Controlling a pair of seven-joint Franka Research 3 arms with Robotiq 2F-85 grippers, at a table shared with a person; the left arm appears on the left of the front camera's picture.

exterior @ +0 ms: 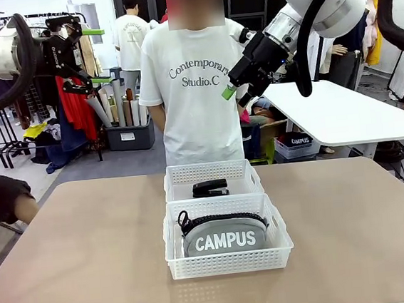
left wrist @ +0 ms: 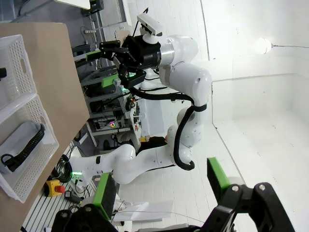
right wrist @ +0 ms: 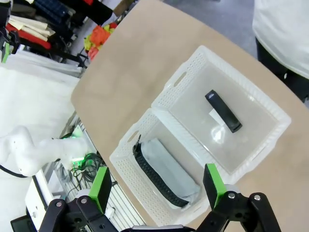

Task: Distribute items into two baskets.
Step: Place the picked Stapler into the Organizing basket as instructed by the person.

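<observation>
Two white lattice baskets stand end to end in the middle of the table. The near basket (exterior: pixel 231 263) (right wrist: pixel 126 145) holds the grey "CAMPUS" pouch (exterior: pixel 225 239) (right wrist: pixel 166 169) (left wrist: pixel 21 140). A black stapler (exterior: pixel 210 188) (right wrist: pixel 223 112) lies in the far basket (exterior: pixel 211 172) (right wrist: pixel 270 111). My left gripper (exterior: pixel 98 55) (left wrist: pixel 161 186) hangs open, high at the far left, well away from the baskets. High at the right, above the far side of the table, my right gripper (exterior: pixel 234 95) (right wrist: pixel 157 186) is open too. Neither holds anything.
A person in a white T-shirt (exterior: pixel 194 73) stands at the far edge, behind the baskets. Someone's knee, in dark shorts (exterior: pixel 2 199), shows beyond the table's left edge. Bare tan table (exterior: pixel 91 262) lies on both sides of the baskets. A white table (exterior: pixel 341 113) stands behind at the right.
</observation>
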